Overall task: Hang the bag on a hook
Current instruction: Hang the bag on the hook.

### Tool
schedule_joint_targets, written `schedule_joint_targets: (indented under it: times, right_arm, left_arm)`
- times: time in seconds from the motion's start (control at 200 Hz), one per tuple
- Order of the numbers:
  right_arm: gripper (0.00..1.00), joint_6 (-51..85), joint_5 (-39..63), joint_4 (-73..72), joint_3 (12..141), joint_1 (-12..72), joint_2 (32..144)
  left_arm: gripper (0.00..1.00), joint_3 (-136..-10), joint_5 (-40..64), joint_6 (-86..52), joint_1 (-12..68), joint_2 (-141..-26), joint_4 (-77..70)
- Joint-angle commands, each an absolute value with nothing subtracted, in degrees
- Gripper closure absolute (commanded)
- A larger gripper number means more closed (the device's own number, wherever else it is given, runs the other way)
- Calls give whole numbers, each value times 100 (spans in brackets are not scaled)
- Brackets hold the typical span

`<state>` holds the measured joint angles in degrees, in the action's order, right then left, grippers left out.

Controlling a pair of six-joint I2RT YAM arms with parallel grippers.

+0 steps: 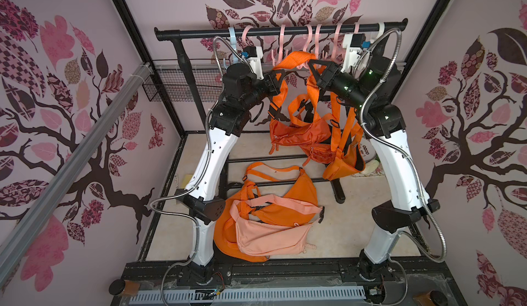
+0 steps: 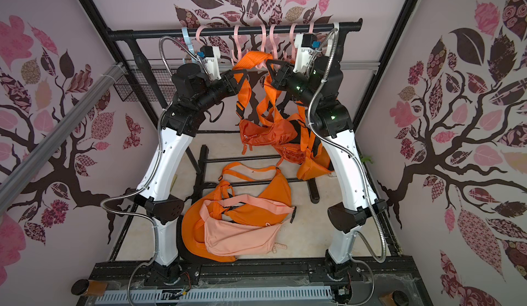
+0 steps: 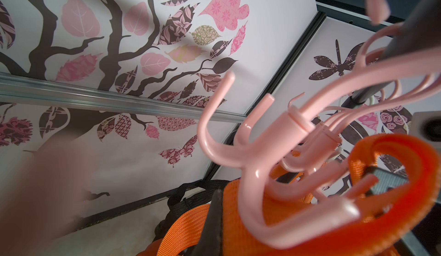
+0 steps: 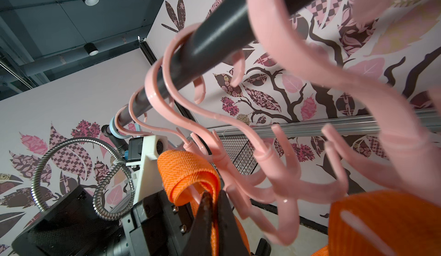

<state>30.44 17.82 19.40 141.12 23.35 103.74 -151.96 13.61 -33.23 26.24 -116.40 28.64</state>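
Bag [image 1: 296,133], orange, hangs between the arms beneath the rail [image 1: 199,33], its strap [image 1: 296,60] stretched just below the pink hooks [image 1: 282,42]. The left gripper [image 1: 281,74] and right gripper [image 1: 313,65] are each pinching that strap. To hang it well, I judge the taut span should rise over one prong tip, then drop before either lets go. Both top views show the whole span. Both wrist views show prongs [image 3: 255,171] against the strap; whether one is through, I cannot tell.
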Motion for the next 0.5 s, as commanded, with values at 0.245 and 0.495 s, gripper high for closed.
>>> schedule_joint_targets:
  times: [0.245,0.495]
  right_arm:
    - [100,3230,1775,1875,14960,2382,10920]
    - [100,3067,1578,1797,15078,2408,10868]
  left_arm:
    - [100,-15618,1485,-3592,2365,-11858,2788]
    - [100,-15578,1202,-3491,2355,-11661,2394]
